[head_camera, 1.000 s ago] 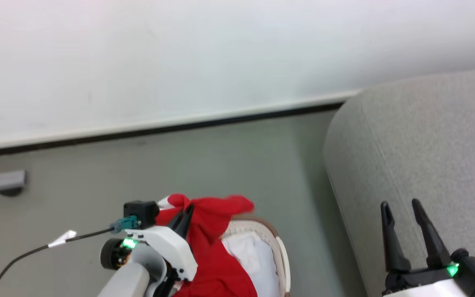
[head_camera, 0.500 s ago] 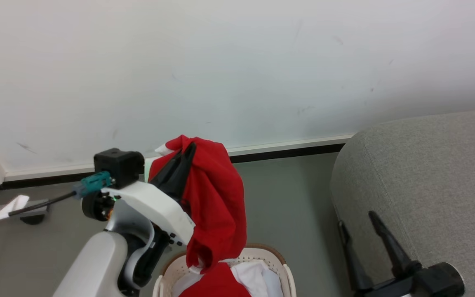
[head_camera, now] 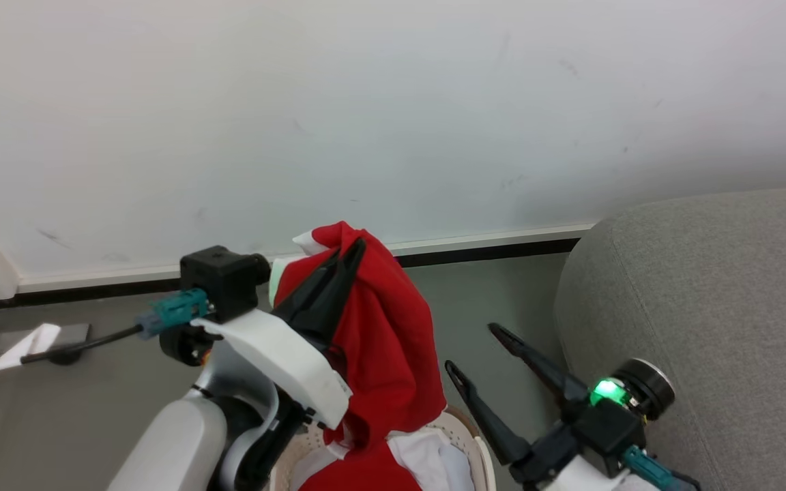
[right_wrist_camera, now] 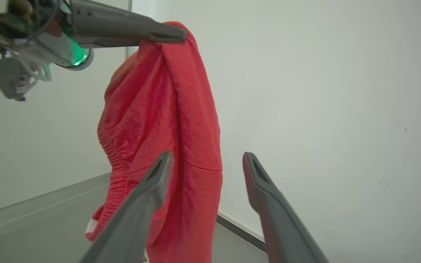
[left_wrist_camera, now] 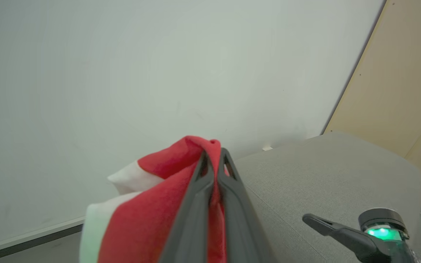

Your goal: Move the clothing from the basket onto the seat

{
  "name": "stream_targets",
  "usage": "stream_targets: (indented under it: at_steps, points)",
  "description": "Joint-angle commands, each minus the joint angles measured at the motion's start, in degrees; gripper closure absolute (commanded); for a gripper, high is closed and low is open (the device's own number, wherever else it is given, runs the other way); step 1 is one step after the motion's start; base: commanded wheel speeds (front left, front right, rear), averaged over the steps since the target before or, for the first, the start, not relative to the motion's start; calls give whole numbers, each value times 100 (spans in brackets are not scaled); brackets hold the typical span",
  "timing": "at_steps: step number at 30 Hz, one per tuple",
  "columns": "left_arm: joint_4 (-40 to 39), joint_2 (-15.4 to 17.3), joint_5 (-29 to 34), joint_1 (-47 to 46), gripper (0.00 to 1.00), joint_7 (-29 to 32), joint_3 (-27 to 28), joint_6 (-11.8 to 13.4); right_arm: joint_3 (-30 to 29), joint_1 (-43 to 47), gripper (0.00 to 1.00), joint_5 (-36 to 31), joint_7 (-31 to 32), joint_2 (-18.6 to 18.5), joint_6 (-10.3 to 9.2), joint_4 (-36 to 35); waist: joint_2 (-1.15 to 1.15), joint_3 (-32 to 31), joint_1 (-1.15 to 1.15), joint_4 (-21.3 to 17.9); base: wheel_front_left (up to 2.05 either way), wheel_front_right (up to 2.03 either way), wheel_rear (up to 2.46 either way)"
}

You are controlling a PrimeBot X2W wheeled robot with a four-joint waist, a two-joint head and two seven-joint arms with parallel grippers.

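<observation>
So the left gripper [head_camera: 354,249] is clamped tight on the top of the bright red soft fabric garment [head_camera: 386,341], holding it up in front of the white wall [head_camera: 393,102]. It dangles with its lower end down at the cream-white plastic laundry basket [head_camera: 480,455]. The right gripper [head_camera: 471,348] has its fingers spread wide with nothing in them, hanging just beside the red cloth, between it and the big grey woven-fabric seat [head_camera: 707,286].

White arm shells [head_camera: 277,354], blk tapered fingers [head_camera: 325,293], teal plug [head_camera: 175,310] w/ blk cable [head_camera: 93,339] — green LED [head_camera: 608,392].
</observation>
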Motion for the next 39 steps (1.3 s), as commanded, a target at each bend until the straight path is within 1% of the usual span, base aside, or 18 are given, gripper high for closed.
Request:
stream_targets:
  at_steps: [1, 4, 6, 11, 14, 15, 16, 18, 20, 22, 26, 27, 28, 29, 33, 39]
  points:
    - [-24, -5, -63, 66, 100, 12, -11, -29, 63, -151, 0, 25, 2, -1, -14, 66, -1, 3, 0, 7, 0, 0, 0]
    - [-36, -54, -89, 66, 100, 72, -127, -62, 394, -654, 0, 62, 3, 118, -14, 561, -1, 9, 0, 49, 0, 0, 0]
    - [-21, -82, -100, 52, 100, 98, -214, -92, 493, -938, 0, 82, 3, 236, -14, 916, -1, 23, 0, 82, 0, 0, 0]
    - [25, -161, -138, 41, 100, 123, -353, -166, 822, -1487, 0, -98, 3, 499, -14, 2098, -1, 40, 0, 144, 0, 0, 0]
    - [64, -190, -143, 21, 100, 119, -421, -190, 950, -1672, 0, 163, 3, 616, -14, 2752, -1, 39, 0, 175, 0, 0, 0]
    - [79, -199, -150, 11, 100, 115, -434, -197, 968, -1720, 59, 327, 2, 635, -14, 2870, -1, 38, 0, 187, 0, 0, 0]
    - [98, -212, -157, 0, 100, 116, -453, -205, 1083, -1712, 100, 546, 2, 648, -14, 2899, -1, 36, 0, 205, 0, 0, 0]
    - [135, -212, -161, -16, 100, 117, -462, -206, 1295, -1714, 100, 1093, 2, 662, -13, 2697, -1, 33, 0, 233, 0, 0, 0]
    - [170, -192, -156, -11, 100, 100, -440, -189, 1298, -1750, 100, 1472, 2, 625, -14, 2561, -1, 33, 0, 239, 0, 0, 0]
    - [216, -155, -159, 25, 100, 82, -415, -171, 1224, -1755, 100, 1723, 2, 625, -14, 2448, -1, 39, 0, 227, 0, 0, 0]
    - [316, -112, -152, 99, 100, 12, -361, -129, 1037, -1775, 100, 1967, 2, 642, -14, 2320, -1, 33, 0, 211, 0, 0, 0]
    - [345, -104, -118, 109, 97, -34, -342, -115, 955, -1768, 100, 2038, 2, 641, -14, 2286, -1, 31, 0, 210, 0, 0, 0]
    - [375, -114, -110, 127, 61, -51, -335, -93, 891, -1746, 100, 2109, 2, 642, -14, 2244, -1, 29, 0, 209, 0, 0, 0]
    - [399, -122, -117, 148, 0, -90, -329, -96, 832, -1706, 100, 2199, 2, 642, -14, 2203, -1, 31, 0, 205, 0, 0, 0]
    - [490, -32, 26, 196, 0, -242, -336, -75, 596, -1638, 100, 2500, 2, 641, -13, 2075, -1, 37, 0, 169, 0, 0, 0]
    - [654, 16, 147, 346, 0, -565, -385, -106, 274, -1609, 100, 2561, 2, 613, -13, 1978, -1, 51, 0, 50, 0, 0, 0]
